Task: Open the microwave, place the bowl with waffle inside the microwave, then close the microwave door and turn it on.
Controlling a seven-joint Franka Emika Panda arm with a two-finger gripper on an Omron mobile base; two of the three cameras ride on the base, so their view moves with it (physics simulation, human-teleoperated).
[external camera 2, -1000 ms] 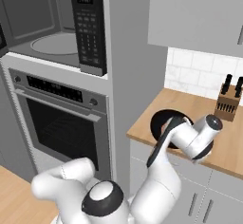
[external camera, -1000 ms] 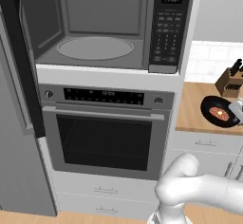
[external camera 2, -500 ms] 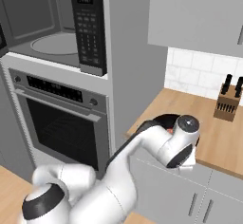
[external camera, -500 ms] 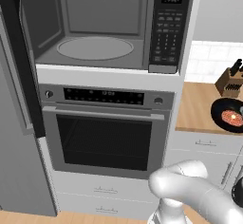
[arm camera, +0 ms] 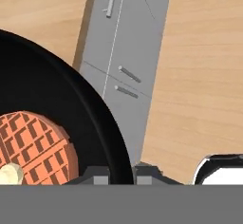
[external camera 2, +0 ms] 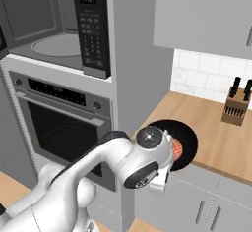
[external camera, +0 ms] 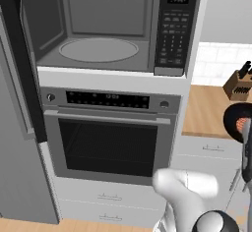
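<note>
Far left in the left base view, the microwave door (external camera: 22, 64) stands swung wide open, seen edge-on as a dark slab. Next to it the microwave (external camera: 106, 27) cavity is grey inside w/ the round glass turntable (external camera: 98, 50) bare; keypad panel (external camera: 173, 29) w/ small display sits on its right side. Below it is the steel oven (external camera: 110, 140) w/ horizontal handle, shut, and drawers (external camera: 109, 199) under that. My white arm (external camera: 189, 196) rises lower right.

Further right is the wooden tabletop (external camera: 209, 110), a knife block (external camera: 238, 84) near the tiled wall. At the far right edge, the bowl with waffle (external camera: 238, 123) shows as a black rim w/ an orange bit inside, cut off by the frame.

Right base view: the bowl sits at the tabletop's front edge, just right of my wrist, well apart from the microwave, which is up and to the left.

Hand view: my gripper (arm camera: 121, 174) is clamped on the bowl's black rim, one finger (arm camera: 97, 174) inside and the other outside the wall. The waffle (arm camera: 35, 147) lies in the bowl's bottom, a pale dab on it at lower left. Past the rim I see grey cabinet fronts (arm camera: 126, 42) w/ bar handles and wood-toned surfaces on both sides.
</note>
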